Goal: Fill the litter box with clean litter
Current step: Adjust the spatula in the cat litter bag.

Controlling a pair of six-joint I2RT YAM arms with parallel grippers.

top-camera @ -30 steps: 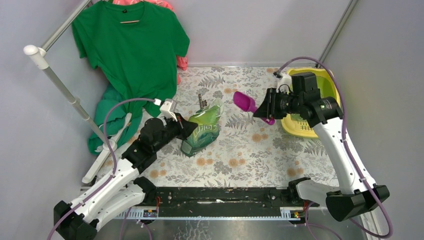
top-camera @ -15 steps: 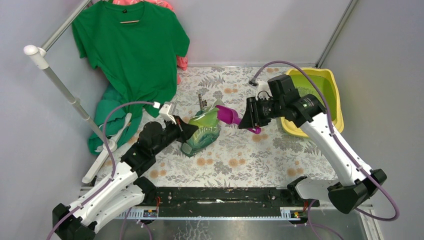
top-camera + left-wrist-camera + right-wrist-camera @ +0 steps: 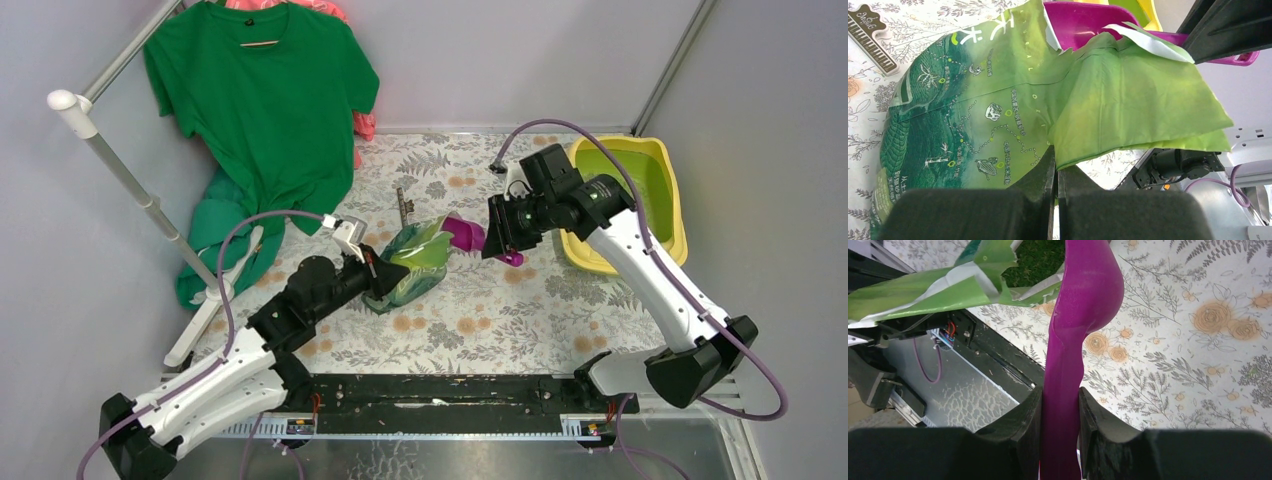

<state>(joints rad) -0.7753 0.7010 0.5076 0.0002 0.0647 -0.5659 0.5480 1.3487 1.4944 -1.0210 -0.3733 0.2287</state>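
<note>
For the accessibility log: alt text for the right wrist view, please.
The right gripper clamps the handle of a purple scoop, whose bowl sits at the torn mouth of a green bag showing green litter inside, above a floral tablecloth.

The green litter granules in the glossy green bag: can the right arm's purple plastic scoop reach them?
Probably yes. The left gripper pinches the glossy green bag, leaving its torn mouth open; the purple plastic scoop in the right gripper has its bowl at that mouth, green litter granules just beyond.
</note>
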